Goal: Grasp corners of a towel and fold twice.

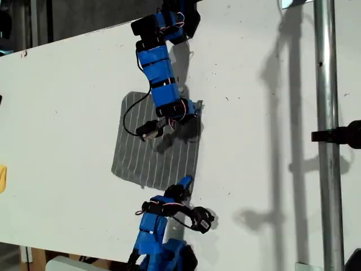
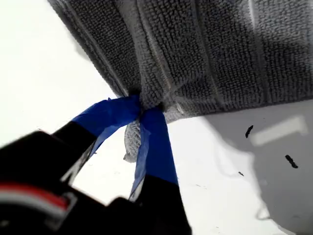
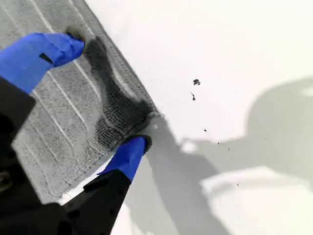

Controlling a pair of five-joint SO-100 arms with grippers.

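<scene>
The grey pinstriped towel lies flat on the white table. My first gripper belongs to the arm at the top of the exterior view. It is shut on the towel's far edge by the corner at the exterior view's upper right, and a tuft of cloth shows between its blue fingertips, with the towel spreading beyond. My second gripper, on the arm from the bottom, is open. It straddles the corner at the exterior view's lower right. One finger rests over the towel, the other at its edge.
A metal pole with a black clamp stands at the exterior view's right and casts shadows on the table. A yellow thing sits at that view's left edge. The table's near edge runs along the bottom.
</scene>
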